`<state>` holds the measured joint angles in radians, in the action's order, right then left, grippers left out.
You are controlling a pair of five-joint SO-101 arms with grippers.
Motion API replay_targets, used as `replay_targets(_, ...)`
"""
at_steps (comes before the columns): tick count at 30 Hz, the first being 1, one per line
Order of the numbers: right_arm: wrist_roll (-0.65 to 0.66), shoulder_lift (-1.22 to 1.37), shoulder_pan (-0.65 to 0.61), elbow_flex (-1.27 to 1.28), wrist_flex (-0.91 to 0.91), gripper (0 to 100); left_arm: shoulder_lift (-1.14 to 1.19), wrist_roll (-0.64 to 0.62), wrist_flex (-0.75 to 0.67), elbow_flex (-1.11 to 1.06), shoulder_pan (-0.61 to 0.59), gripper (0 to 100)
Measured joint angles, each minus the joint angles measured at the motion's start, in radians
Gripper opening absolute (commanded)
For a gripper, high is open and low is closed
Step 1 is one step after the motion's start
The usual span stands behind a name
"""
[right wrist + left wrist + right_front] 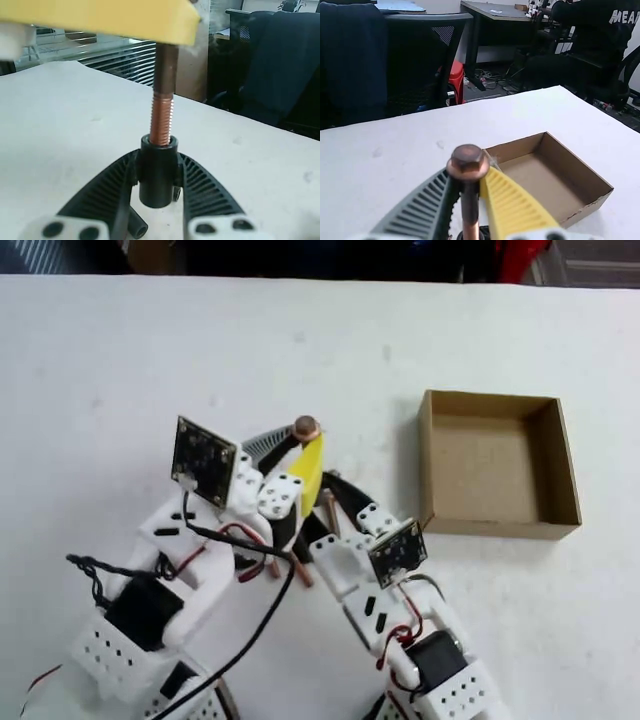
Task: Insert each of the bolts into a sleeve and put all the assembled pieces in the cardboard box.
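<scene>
My left gripper (300, 447), with one grey and one yellow finger, is shut on a copper bolt (469, 200) just under its hex head (306, 426). The bolt hangs upright above the table. Its threaded end (163, 120) sits in the top of a black sleeve (159, 172). My right gripper (159, 165) is shut on that sleeve with its black fingers (205, 192) and holds it upright just above the table, directly below the left gripper's yellow finger (100, 17). The cardboard box (500, 528) stands to the right of both grippers, also seen as the box (520, 146) beyond the bolt.
Another black sleeve (135, 228) lies on the table under my right gripper. A loose copper bolt (301, 571) lies between the two arm bases. White table stretches behind and left of the grippers. Chairs and desks stand beyond the far edge.
</scene>
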<state>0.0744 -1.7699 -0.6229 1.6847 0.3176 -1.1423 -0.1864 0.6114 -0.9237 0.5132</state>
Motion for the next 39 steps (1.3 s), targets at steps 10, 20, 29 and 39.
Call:
replay_targets(10, 0.0, 0.0, -0.003, 0.0, 0.0, 1.7, 0.0, -0.005, -0.002, -0.109, 0.005, 2)
replay_targets(20, 0.0, 0.0, -0.003, 0.0, 0.002, 1.7, -0.005, -0.006, -0.002, -0.147, 0.008, 2)
replay_targets(29, 0.0, 0.0, 0.002, 0.0, 0.002, 1.7, -0.003, -0.006, -0.002, -0.155, 0.003, 30)
replay_targets(39, 0.002, 0.0, 0.002, 0.0, 0.002, 1.7, -0.003, -0.003, -0.002, -0.155, -0.003, 42)
